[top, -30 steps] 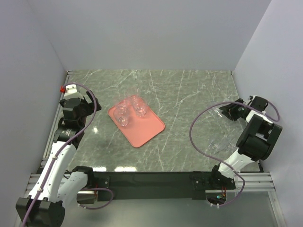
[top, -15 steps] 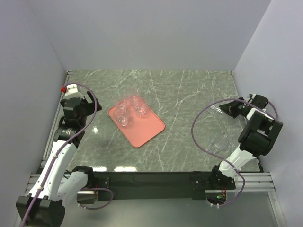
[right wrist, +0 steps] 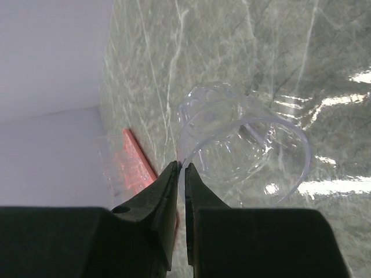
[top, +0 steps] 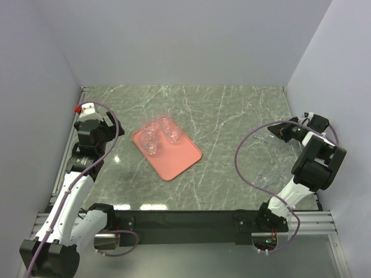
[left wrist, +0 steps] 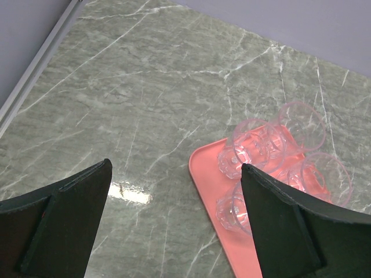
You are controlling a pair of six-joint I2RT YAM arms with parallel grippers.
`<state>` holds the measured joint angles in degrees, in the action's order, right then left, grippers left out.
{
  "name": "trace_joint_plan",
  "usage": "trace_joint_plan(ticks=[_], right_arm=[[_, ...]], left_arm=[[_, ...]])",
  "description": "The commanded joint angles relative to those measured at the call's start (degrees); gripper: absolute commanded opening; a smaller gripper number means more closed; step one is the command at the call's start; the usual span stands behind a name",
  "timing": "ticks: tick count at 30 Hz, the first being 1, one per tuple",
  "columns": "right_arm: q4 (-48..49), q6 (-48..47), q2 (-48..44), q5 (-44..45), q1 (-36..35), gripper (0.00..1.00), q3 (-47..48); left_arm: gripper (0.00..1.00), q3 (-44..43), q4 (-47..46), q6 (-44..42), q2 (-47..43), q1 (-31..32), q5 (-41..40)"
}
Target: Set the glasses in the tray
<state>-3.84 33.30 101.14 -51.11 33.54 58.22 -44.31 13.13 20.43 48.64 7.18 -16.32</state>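
The salmon-pink tray [top: 177,159] lies left of centre on the marble table. Several clear glasses stand on its far end, among them one at the back [top: 168,123] and one at the front [top: 152,147]. They also show in the left wrist view [left wrist: 249,147] on the tray [left wrist: 206,176]. My left gripper [top: 114,132] is open and empty, left of the tray [left wrist: 174,168]. My right gripper [top: 273,129] is near the right wall, raised above the table. It is shut on the rim of a clear glass [right wrist: 232,145], its jaws [right wrist: 181,168] pinching the wall.
A faint clear shape [top: 264,178], perhaps another glass, sits on the table below the right gripper. Grey walls close in the left, back and right. A purple cable [top: 240,156] loops over the table on the right. The tray's near end [top: 185,156] is bare.
My right gripper has swung a little back. The left arm and the tray have not moved.
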Motion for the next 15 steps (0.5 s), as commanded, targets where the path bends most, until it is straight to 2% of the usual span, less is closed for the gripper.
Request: trace_joint_plan(ticks=[1,8,15], right_arm=[[0.76,-2.53,-1.21,-3.28,0.30,0.00,3.30],[1.11,-6.66,-2.88,-11.55,-0.14,0.00,3.66],[-4.50,-16.84,-7.88,-15.95,-4.26,0.00,4.71]], left_arm=[[0.99,-0.16,-1.96,-0.47,-0.04,-0.24,0.41],[0.99,-0.07,-1.96,-0.39,-0.39,-0.24,0.41],[0.99,-0.16,-1.96,-0.47,-0.65,-0.24,0.32]])
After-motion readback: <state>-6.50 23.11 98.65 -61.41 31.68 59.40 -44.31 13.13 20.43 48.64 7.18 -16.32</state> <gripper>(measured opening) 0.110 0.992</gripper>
